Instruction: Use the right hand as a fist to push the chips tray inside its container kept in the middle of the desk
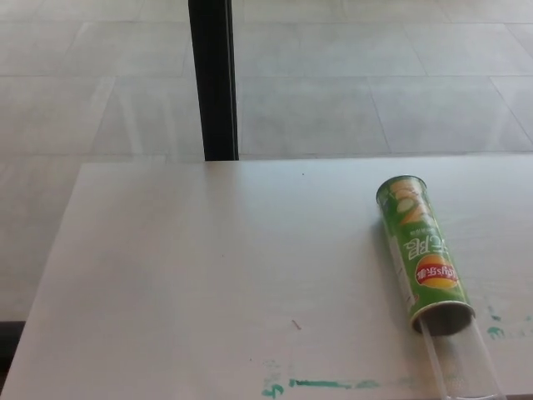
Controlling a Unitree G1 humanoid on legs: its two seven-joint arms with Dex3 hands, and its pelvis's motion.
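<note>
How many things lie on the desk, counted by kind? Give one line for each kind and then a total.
Green chips can, lying on its side: 1
Clear plastic chips tray, sticking out of the can's open end: 1
Total: 2
Neither robot hand shows in the head view.

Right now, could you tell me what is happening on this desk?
Nothing is being handled at the moment; no robot hand is in view. A green chips can lies on its side on the white desk, open end toward the near edge. Its clear tray sticks out of that opening, not yet pushed in.
</note>
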